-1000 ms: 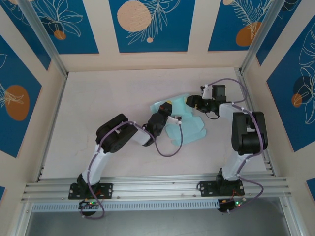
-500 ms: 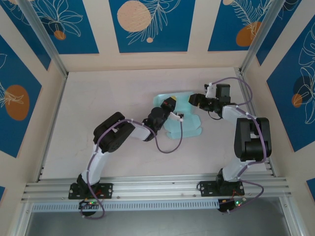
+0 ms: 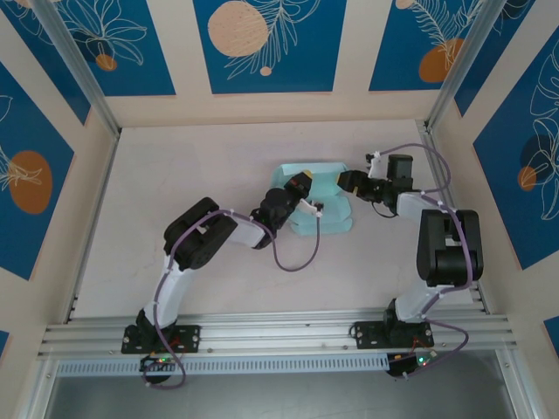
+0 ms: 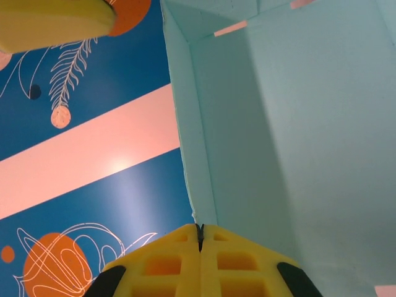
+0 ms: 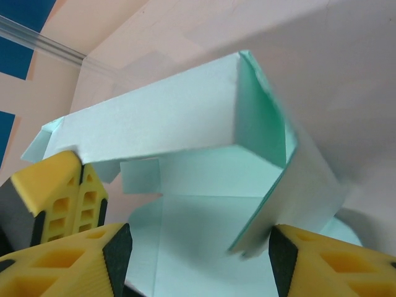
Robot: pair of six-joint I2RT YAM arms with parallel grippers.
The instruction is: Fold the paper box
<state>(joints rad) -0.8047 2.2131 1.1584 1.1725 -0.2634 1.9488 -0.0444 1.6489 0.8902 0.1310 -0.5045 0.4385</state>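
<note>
The paper box [image 3: 327, 209] is pale light-blue card, partly folded, lying mid-table between the two arms. My left gripper [image 3: 303, 185] is at its left side, shut on the edge of a raised panel; in the left wrist view the yellow fingertips [image 4: 199, 230] meet on the card's edge [image 4: 185, 154]. In the right wrist view the box [image 5: 185, 117] stands with a back panel and a side wall up, and the left gripper's fingers [image 5: 62, 185] pinch its left corner. My right gripper [image 3: 348, 182] is open at the box's right side [image 5: 195, 260], with a side flap's edge close by its right finger.
Beige walls with blue patterned panels [image 3: 262, 44] enclose the table on three sides. An aluminium rail [image 3: 279, 336] runs along the near edge by the arm bases. A purple cable [image 3: 297, 262] loops from the left arm beside the box.
The card has drawn together from a flatter spread blank into a more compact shape further back. The left arm has pushed forward with it, and the right arm has shifted slightly right.
</note>
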